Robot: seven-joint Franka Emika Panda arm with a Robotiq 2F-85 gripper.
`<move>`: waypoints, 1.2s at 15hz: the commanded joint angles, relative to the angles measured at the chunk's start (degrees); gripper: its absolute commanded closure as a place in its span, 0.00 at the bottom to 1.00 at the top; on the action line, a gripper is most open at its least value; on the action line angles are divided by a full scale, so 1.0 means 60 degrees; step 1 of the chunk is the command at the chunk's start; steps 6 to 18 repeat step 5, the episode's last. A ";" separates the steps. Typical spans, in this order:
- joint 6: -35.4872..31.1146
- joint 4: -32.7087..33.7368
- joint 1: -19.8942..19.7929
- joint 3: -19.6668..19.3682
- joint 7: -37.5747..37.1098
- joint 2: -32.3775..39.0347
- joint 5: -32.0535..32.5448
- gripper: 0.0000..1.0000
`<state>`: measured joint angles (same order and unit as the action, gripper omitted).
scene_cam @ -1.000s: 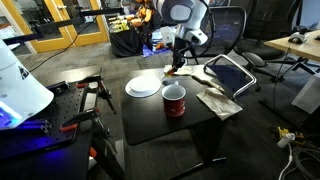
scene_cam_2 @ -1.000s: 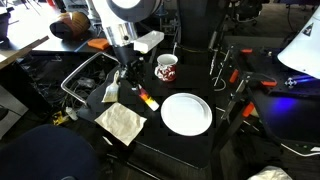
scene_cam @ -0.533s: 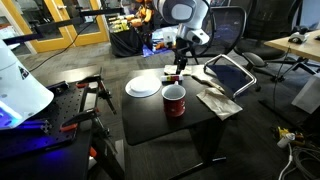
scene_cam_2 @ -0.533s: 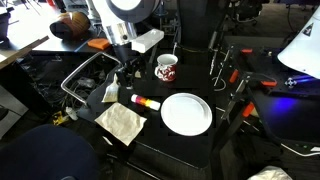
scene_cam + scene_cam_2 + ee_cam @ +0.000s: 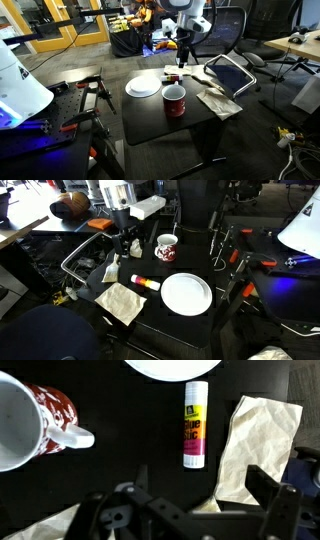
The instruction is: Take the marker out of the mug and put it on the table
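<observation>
The marker (image 5: 195,423), a short white stick with a yellow and pink label, lies flat on the black table (image 5: 120,400), free of any grip. Both exterior views show the marker (image 5: 145,281) (image 5: 170,76) between the white plate and a crumpled paper. The red mug (image 5: 35,422) with a white inside stands upright to one side of it, also seen as the mug (image 5: 166,247) (image 5: 174,100). My gripper (image 5: 205,495) hangs open above the marker with nothing between its fingers; the exterior views show the gripper (image 5: 122,248) (image 5: 183,58) raised off the table (image 5: 190,325).
A round white plate (image 5: 186,293) (image 5: 143,86) lies on the table beside the marker. A crumpled pale paper (image 5: 255,445) (image 5: 122,301) covers the table corner by the gripper. A grey tray-like frame (image 5: 230,73) sits past the table edge. Office clutter surrounds the table.
The gripper went from shut on the marker to open. The marker dropped from a tilted hold to lying flat on the table. The gripper has since risen away from it.
</observation>
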<state>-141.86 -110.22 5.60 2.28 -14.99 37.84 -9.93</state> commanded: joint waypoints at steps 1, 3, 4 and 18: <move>-0.0601 -0.0863 0.0285 -0.0169 -0.0199 -0.0723 0.0184 0.00; -0.0295 -0.0323 0.0097 -0.0017 0.0002 -0.0283 0.0035 0.00; -0.0335 -0.0398 0.0121 -0.0020 0.0000 -0.0334 0.0041 0.00; -0.0343 -0.0441 0.0138 -0.0025 -0.0003 -0.0363 0.0045 0.00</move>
